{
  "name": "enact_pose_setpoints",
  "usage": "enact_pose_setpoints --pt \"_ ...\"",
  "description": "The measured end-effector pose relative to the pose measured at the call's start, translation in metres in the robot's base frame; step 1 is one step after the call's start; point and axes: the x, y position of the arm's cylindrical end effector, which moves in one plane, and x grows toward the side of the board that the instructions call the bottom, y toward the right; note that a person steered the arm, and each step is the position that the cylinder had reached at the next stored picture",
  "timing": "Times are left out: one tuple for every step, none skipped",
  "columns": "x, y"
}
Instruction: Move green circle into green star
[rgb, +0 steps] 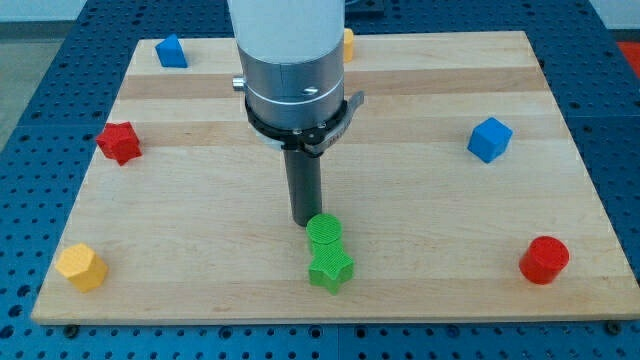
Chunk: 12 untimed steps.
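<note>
Resting my tip (305, 223) against green circle (324, 231), already touching green star (331, 268); bare rod, gripping nothing; risking overpush, scattering both.

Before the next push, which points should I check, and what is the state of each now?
1. My tip in view: ok.
2. Tip beside the green circle, at its upper left edge: ok; contact: cannot tell.
3. Green circle against the green star: ok, they appear to touch.
4. Circle, star on the board, not over its bottom edge: ok.
5. Other blocks far from the pair: ok; the red cylinder and yellow block stand apart.
</note>
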Motion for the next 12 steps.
enact_pose_setpoints --pt "-0.001 0.019" --pt "-0.013 0.057" --pt "-0.029 0.061" --pt "-0.031 0.067" --pt "-0.021 0.068" --pt "-0.002 0.066" --pt "-0.002 0.066" --pt "0.006 0.065" --pt "0.006 0.065" --pt "0.006 0.065" --pt "0.006 0.09" --pt "0.006 0.144"
